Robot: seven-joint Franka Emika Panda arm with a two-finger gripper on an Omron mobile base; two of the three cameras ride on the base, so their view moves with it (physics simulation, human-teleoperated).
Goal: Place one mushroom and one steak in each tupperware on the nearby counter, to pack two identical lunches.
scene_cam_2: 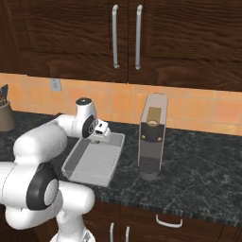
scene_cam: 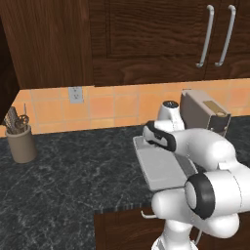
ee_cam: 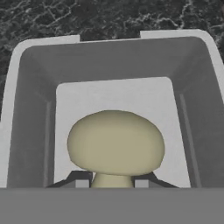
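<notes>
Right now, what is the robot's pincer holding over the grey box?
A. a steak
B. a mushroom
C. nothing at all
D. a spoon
B. In the hand view the pincer is shut on the stem of a pale mushroom, whose round cap sits just above the open grey tupperware on the dark counter.

We reach our arm [scene_cam_2: 52,137] forward over the counter [scene_cam_2: 198,179], with the wrist turned down. Our gripper [ee_cam: 112,183] points downward, its jaws clamped on the stem of the mushroom [ee_cam: 116,142].
</notes>
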